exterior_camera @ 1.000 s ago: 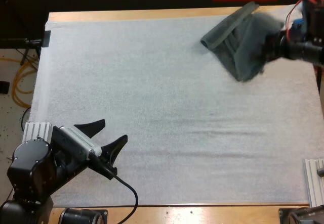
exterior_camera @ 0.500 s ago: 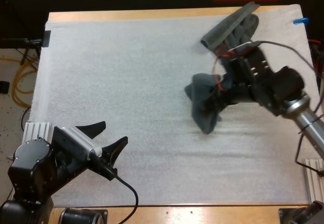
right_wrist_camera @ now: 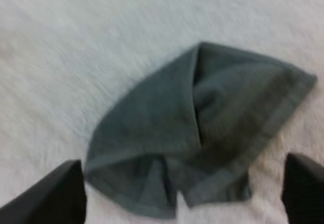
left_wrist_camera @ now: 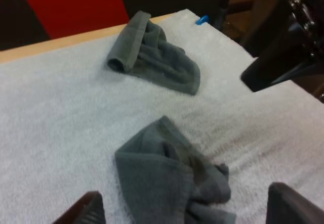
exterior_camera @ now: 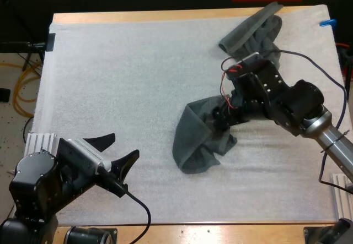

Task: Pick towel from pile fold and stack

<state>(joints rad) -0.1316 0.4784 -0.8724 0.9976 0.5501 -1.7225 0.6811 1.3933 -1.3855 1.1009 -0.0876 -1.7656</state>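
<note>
Change: a second ago your right gripper (right_wrist_camera: 183, 193) was at the far right corner of the mat (exterior_camera: 127, 73), clamped on a towel from the pile. Half a second ago it was carrying that towel inward. Now the picked towel (exterior_camera: 198, 142) lies loose near the middle of the mat.
Right gripper: its fingers stand wide apart on either side of the picked towel and press on nothing. By the look of it, it has let go.
Left gripper: your left gripper (exterior_camera: 122, 146) has not moved. It rests at the near left of the mat with its fingers spread wide, holding nothing, well apart from the towel.
Meaning for the task: you can count the pick as done. The towel is crumpled with one edge turned over, so it likely needs spreading flat before you fold it.
Where the towel is: mid-mat, its right side under the right gripper.
Count, towels: two dark grey-green ones, the picked towel and the remaining towel (exterior_camera: 251, 26), which is bunched right of centre near the far tabletop (exterior_camera: 165, 16) edge.
Count, grippers: two.
Count, folded towels: none so far.
</note>
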